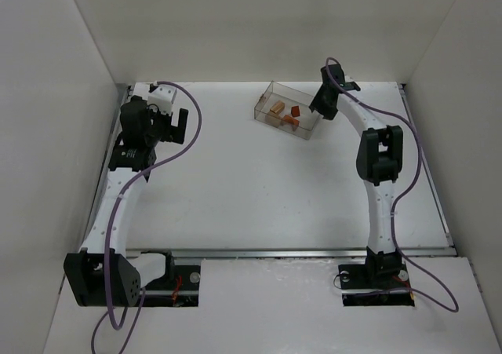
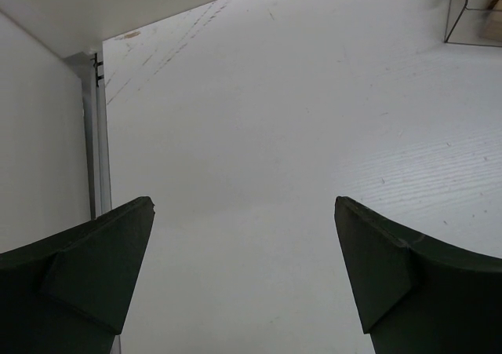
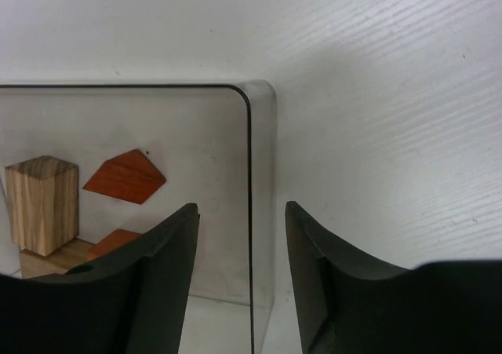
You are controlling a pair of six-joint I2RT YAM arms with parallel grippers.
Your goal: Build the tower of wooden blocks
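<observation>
Now in hand: by my judgement, the right claw [image 3: 241, 209] is about to take the clear box [image 3: 263, 134] by its side wall, to get at the blocks; no tower is built yet.
Right claw state: a narrow gap, not closed. One finger is inside the box and the other outside, with the wall between them. I cannot tell if a pad touches the wall.
Left claw state: the left claw [image 2: 244, 202] is spread wide and holds nothing. Only the table [image 2: 314, 134] is under it, and the box is well ahead of it, to its right.
Where the blocks are: all inside the box, to the left of the right claw, just beyond its inner finger.
How to do it well: close slowly and square on the wall, deep enough that the thin plastic does not slip out. Keep the inner finger away from the blocks, and move the box gently so no piece tumbles.
Count, claws: two.
Count, box: one.
Count, tan pieces: two, the upright tan block [image 3: 43, 201] and a flat tan piece [image 3: 59, 258] at its foot.
Count, red-orange pieces: two, the red-orange wedge [image 3: 125, 176] and a second red-orange piece [image 3: 118, 242], partly hidden by the finger. More may be hidden.
</observation>
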